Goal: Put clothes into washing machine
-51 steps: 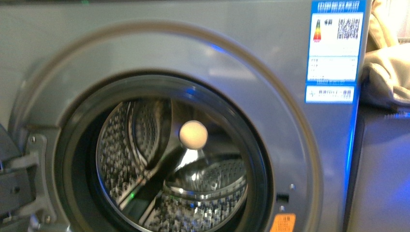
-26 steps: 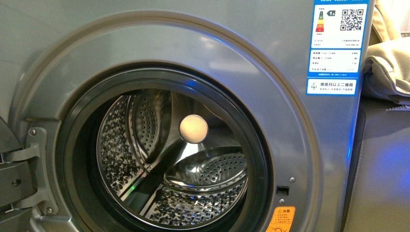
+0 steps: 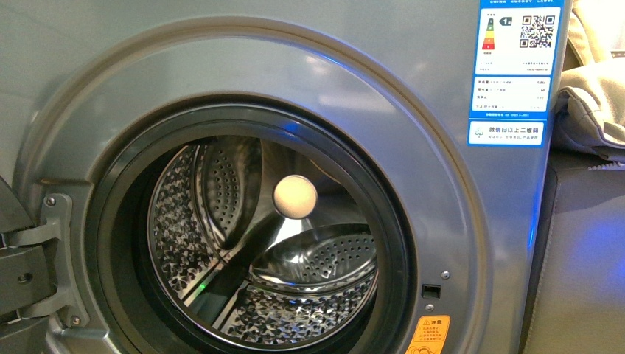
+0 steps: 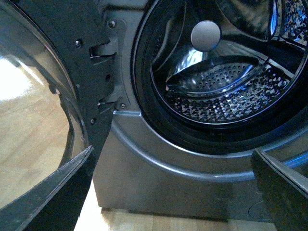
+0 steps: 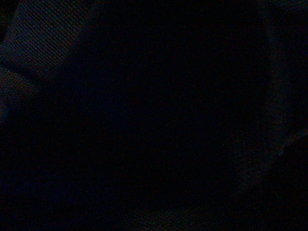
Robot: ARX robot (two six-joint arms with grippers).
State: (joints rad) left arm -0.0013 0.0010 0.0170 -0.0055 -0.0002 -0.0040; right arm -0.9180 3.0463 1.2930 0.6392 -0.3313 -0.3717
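In washing machine [image 3: 221, 66] sits drum [image 3: 295, 310]; hinge [image 3: 55, 251] left of drum, label [image 3: 514, 74] upper right, sticker [image 3: 429, 335] lower right, cloth [image 3: 593, 110] farther right.

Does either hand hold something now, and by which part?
The left hand is open and holds nothing. The right wrist view is dark, so the right hand cannot be judged.

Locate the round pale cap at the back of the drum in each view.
Front: round cap near picture centre, inside the washing machine drum.
Left wrist: cap near the picture's upper edge, right of centre.
Right wrist: dark, nothing to tell.
Shared landmark: perforated paddle beside the cap.
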